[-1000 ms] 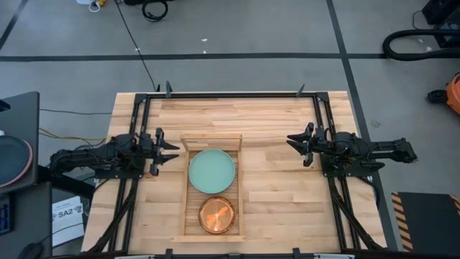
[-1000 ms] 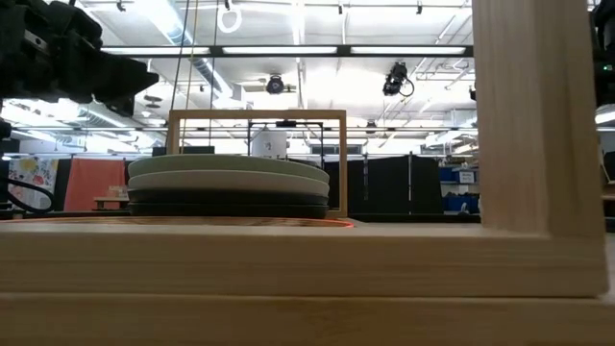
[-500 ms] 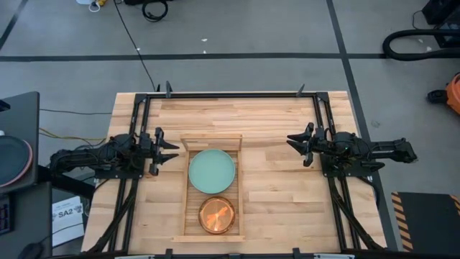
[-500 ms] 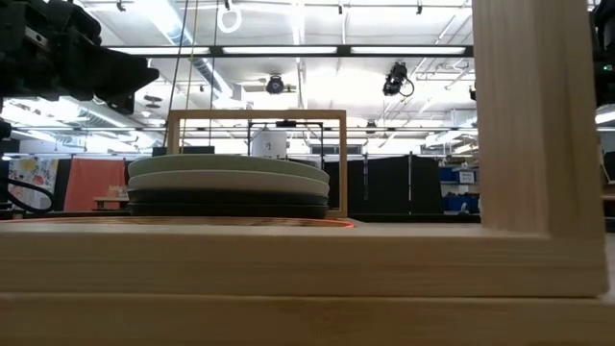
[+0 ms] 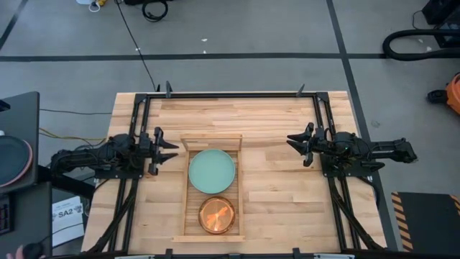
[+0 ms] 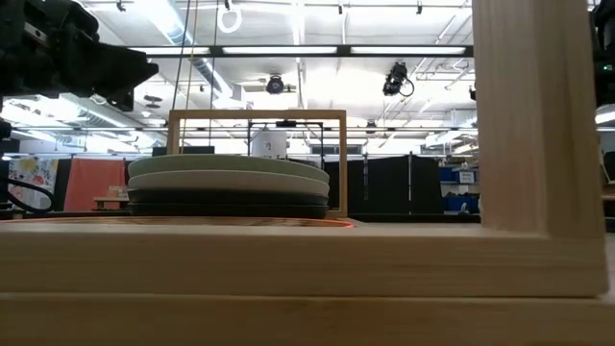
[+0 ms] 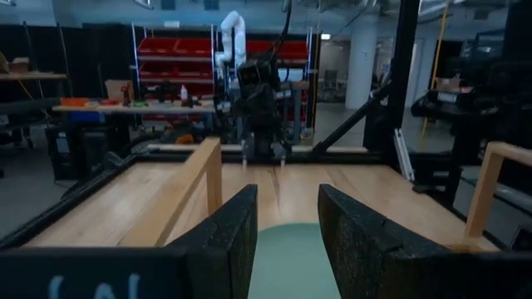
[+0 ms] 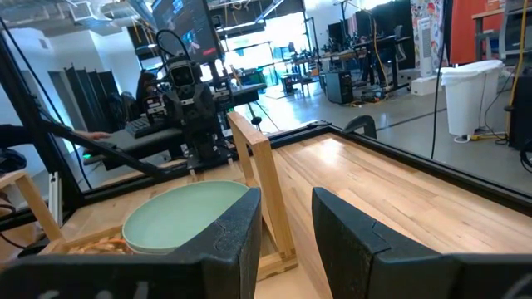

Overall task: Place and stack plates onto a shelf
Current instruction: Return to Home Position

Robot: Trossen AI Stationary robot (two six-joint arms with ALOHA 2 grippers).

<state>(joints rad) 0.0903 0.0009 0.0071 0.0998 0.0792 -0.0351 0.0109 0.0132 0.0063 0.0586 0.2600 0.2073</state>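
Note:
A light-wood shelf (image 5: 185, 188) lies at the table's middle. In its far half sits a stack of large plates with a mint green one on top (image 5: 212, 170); the low view shows the stack (image 6: 229, 185) with dark plates underneath. A stack of small translucent plates, orange on top (image 5: 216, 214), fills the near half. My left gripper (image 5: 171, 150) hovers open just left of the shelf, facing it. My right gripper (image 5: 292, 143) hovers open to the right of the shelf, with bare table between them. The left wrist view shows the mint plate (image 7: 288, 262) between the fingers; the right wrist view shows it too (image 8: 187, 214).
A black metal frame (image 5: 230, 94) runs around the tabletop's far and side edges. Bare plank tabletop (image 5: 277, 187) lies between the shelf and the right arm. A person sits at a desk beyond the table in the right wrist view (image 8: 150, 87).

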